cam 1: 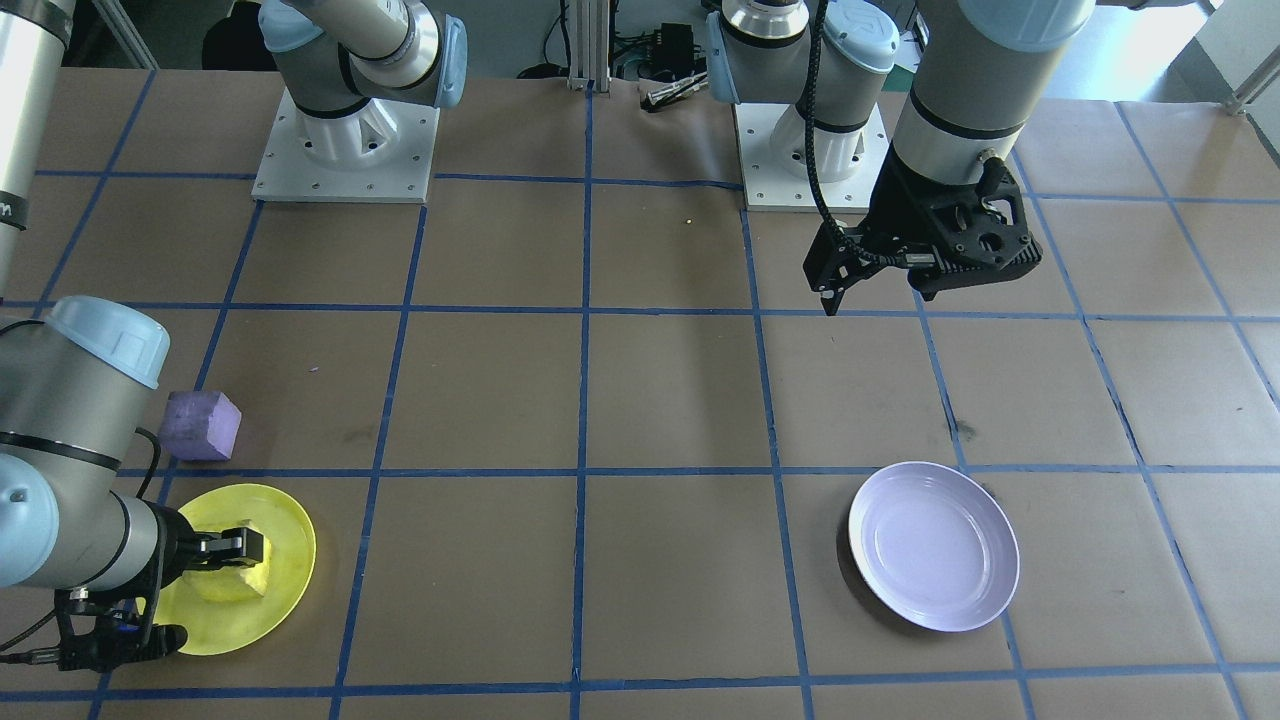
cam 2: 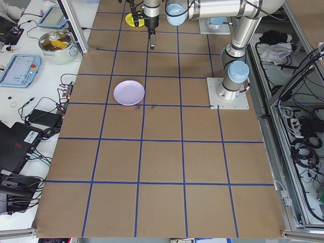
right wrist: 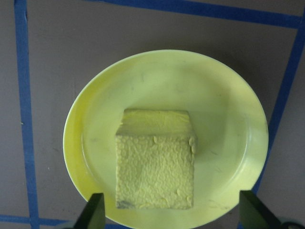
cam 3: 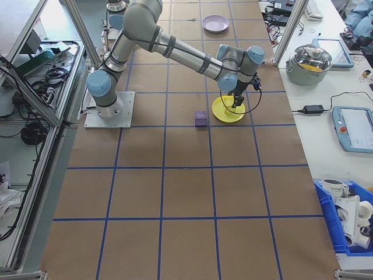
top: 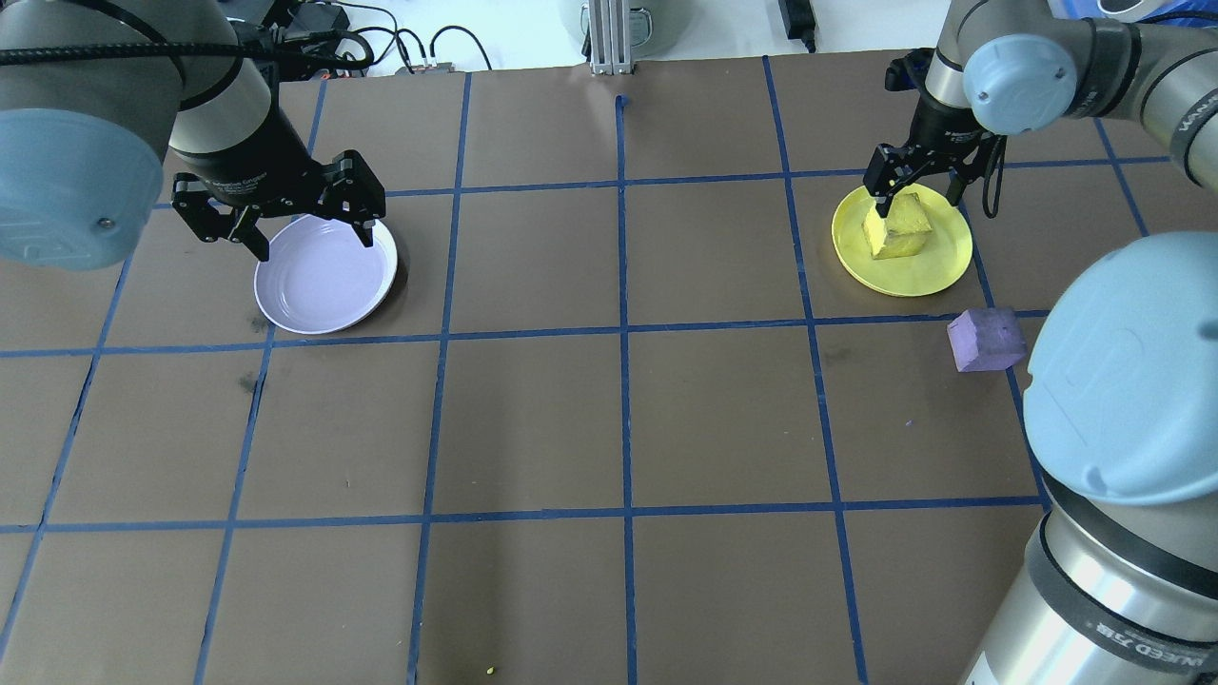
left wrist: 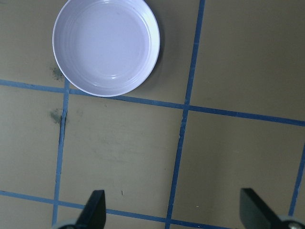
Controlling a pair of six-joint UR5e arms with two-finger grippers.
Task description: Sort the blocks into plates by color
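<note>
The right end effector point(top: 915, 195) hangs just over the yellow block point(top: 897, 228), fingers spread wide on either side and, by the wrist view, not gripping it. That block sits inside the yellow plate point(top: 942, 268) at the table's far right, so the yellow half of the sort looks done. The purple block point(top: 986, 339) lies on the bare table point(top: 609, 419), just near of that plate and outside it. The left end effector point(top: 306, 217) hovers wide and empty above the lavender plate point(top: 324, 285), far left, which holds nothing. Next, I judge, the right arm should lift clear, shift to the purple block, close on it, and carry or pass it across to the lavender plate.
</note>
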